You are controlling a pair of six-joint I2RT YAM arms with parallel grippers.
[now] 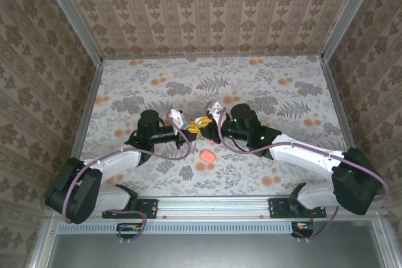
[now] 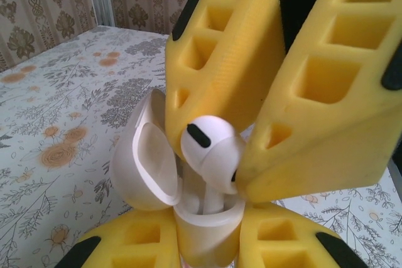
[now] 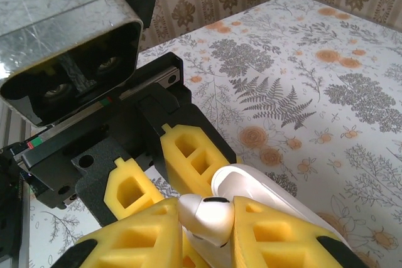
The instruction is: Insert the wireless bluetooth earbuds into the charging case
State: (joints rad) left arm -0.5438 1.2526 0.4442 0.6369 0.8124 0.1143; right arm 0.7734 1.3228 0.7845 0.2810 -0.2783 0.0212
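Left wrist view: right gripper, entering from top of frame, is clamped on white earbud directly over open charging case, which left gripper pinches upright, lid swung aside, above mid table; bud's stem axis approx. vertical, tip down in case mouth.

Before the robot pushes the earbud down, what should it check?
1. The lid is open: ok.
2. The left tool grips the charging case: ok.
3. The right tool grips the earbud: ok.
4. The stem points down into the case: ok.
5. The earbud is fully seated: not ok, its head sits above the rim.
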